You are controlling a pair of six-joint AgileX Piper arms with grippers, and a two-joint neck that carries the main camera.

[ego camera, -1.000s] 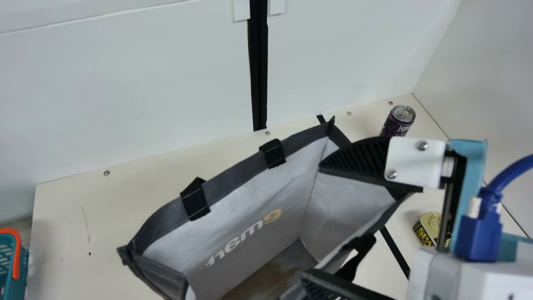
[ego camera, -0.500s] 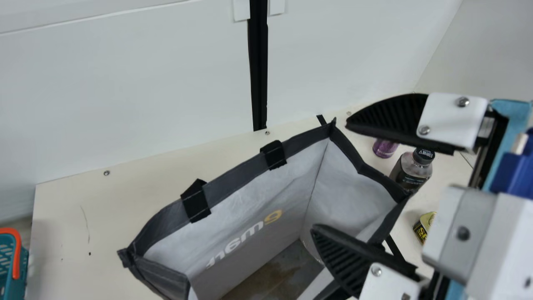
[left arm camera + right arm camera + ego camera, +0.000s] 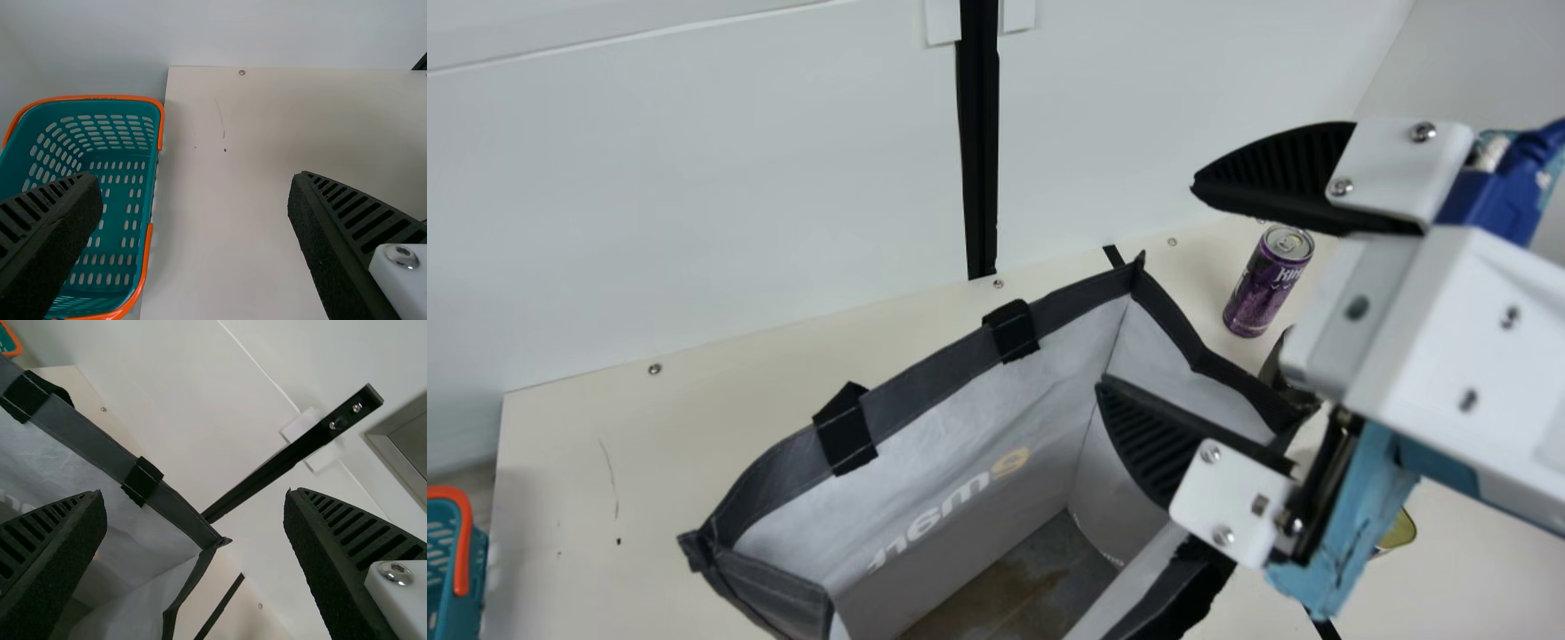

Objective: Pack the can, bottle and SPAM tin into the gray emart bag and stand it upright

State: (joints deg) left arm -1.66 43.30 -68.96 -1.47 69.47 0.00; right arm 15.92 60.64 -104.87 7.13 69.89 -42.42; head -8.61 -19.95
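The bag [image 3: 929, 369] stands open; its rim should be cleared before anything is lowered. The right gripper [image 3: 1147, 284], partly above it, and the left gripper [image 3: 195, 179] are spread and empty. Outside the bag, the bottle [image 3: 1276, 364], can [image 3: 1263, 284] and tin [image 3: 1400, 531] are best gripped squarely. Since half a second ago, the right gripper has been shifted toward the far wall; the can has been uncovered.

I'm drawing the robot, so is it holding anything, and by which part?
Nothing is held: the left claw and the right claw are both open.
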